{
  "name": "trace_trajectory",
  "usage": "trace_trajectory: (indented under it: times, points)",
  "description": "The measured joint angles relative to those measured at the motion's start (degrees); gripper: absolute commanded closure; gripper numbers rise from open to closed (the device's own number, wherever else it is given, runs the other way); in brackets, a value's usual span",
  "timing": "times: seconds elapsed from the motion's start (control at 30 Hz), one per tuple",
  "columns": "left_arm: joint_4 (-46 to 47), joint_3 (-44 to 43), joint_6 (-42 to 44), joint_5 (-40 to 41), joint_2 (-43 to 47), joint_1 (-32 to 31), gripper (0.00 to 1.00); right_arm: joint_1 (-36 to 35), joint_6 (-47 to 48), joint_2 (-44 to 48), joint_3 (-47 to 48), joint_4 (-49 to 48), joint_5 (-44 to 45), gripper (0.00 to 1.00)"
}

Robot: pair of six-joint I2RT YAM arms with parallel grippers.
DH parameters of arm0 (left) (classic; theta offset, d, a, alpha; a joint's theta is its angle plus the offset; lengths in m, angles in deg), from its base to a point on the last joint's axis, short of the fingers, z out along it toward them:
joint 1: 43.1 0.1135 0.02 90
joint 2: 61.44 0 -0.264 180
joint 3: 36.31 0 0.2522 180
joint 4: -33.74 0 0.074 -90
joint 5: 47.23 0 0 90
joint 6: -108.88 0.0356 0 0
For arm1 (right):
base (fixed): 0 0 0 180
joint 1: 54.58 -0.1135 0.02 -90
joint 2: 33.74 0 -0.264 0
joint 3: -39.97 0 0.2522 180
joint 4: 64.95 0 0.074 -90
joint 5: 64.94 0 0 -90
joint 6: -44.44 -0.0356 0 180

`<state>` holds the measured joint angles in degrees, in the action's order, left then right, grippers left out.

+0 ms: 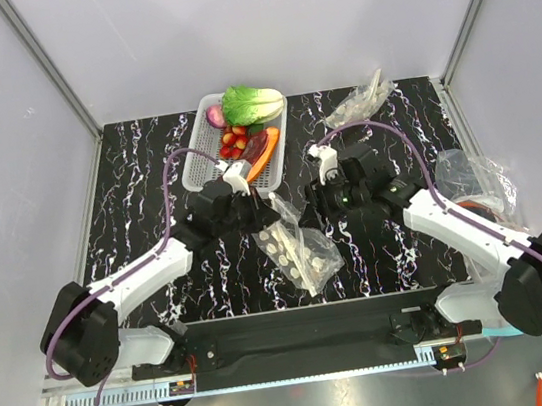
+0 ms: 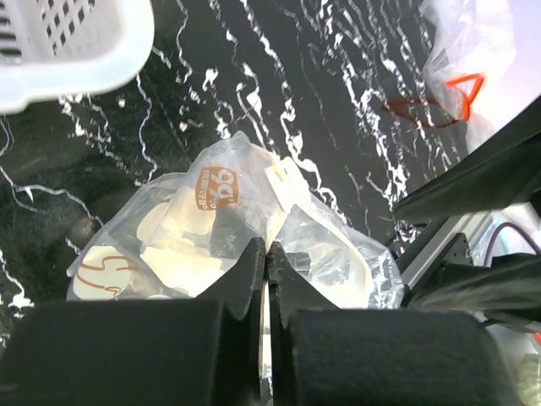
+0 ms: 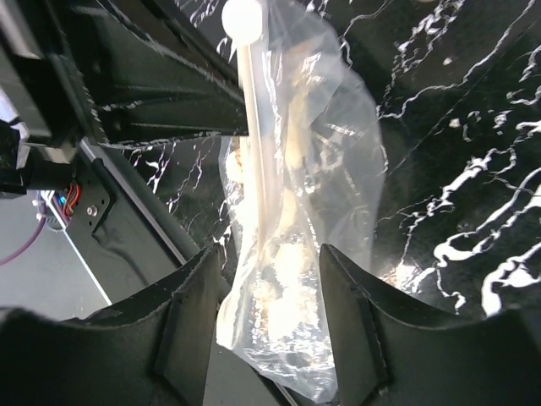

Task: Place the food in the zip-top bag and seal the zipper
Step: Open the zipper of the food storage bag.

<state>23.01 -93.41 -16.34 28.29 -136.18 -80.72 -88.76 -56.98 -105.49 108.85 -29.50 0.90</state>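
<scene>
The left gripper [image 2: 266, 250] has its jaws pressed together on a fold of the zip-top bag [image 2: 169, 228], with thin film pinched between the black fingers [image 2: 247, 271] (no gap shows between them). In the top view it sits just in front of the near end of the white basket [image 1: 199, 165]. All the food lies in the basket: the lettuce [image 1: 252, 103] at the far end, the pink bulb [image 1: 216, 117] beside it, the red berries [image 1: 233, 143] in the middle, and the dark-red and orange pieces [image 1: 264, 149] along the right side. The bag slopes from the pinch down onto the black marbled table [image 1: 138, 191] between the two arms. Its zipper [image 3: 256, 144] runs as a pale strip along one edge. The right gripper [image 3: 270, 254] is spread wide and holds nothing; the bag shows between its fingers, but whether they touch it cannot be told. Two more crumpled clear bags [image 1: 473, 175] lie farther right.
</scene>
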Motion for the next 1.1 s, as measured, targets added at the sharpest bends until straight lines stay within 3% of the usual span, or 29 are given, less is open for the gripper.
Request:
trace_trajectory:
  times: [0.27, 0.3, 0.37, 0.4, 0.43, 0.5, 0.57, 0.67, 0.77, 1.1]
  points:
    - [-0.9, -2.1, 0.0, 1.1, 0.0, 0.0, 1.00, -3.8, -1.0, -5.3, 0.6, 0.0, 1.2, 0.44]
    - [-1.0, -2.2, 0.0, 1.3, 0.0, 0.0, 1.00, -4.4, -1.2, -5.9, 0.6, 0.0, 1.5, 0.49]
    - [-1.0, -2.4, 0.0, 1.5, 0.0, 0.0, 1.00, -5.4, -1.4, -7.0, 0.6, -0.1, 2.6, 0.68]
    - [-1.2, -2.5, 0.0, 1.6, 0.0, 0.0, 1.00, -5.7, -1.7, -7.5, 0.6, 0.0, 3.0, 0.82]
    - [-1.2, -2.5, 0.0, 1.7, 0.0, 0.0, 1.00, -5.9, -2.0, -7.9, 0.6, 0.1, 3.8, 0.82]
    - [-2.1, -2.8, 0.1, 2.0, 0.0, 0.1, 1.00, -6.0, -2.3, -8.0, 0.6, 0.6, 5.9, 0.99]
    - [-3.4, -3.5, 0.7, 2.5, 0.0, 0.3, 0.60, -6.0, -2.6, -7.7, 0.7, 1.2, 8.9, 1.00]
    - [-4.1, -4.6, 1.3, 2.8, 0.0, 0.8, 0.12, -5.9, -3.4, -6.0, 1.3, 3.7, 14.0, 1.00]
    - [-2.7, -4.7, 0.7, 1.7, 0.0, 1.3, 0.05, -5.9, -4.7, -3.1, 2.5, 5.3, 16.1, 1.00]
    - [13.7, 4.1, -5.3, -5.0, 0.8, 1.3, 0.07, -5.9, -18.3, 2.6, -0.1, -3.0, 17.2, 1.00]
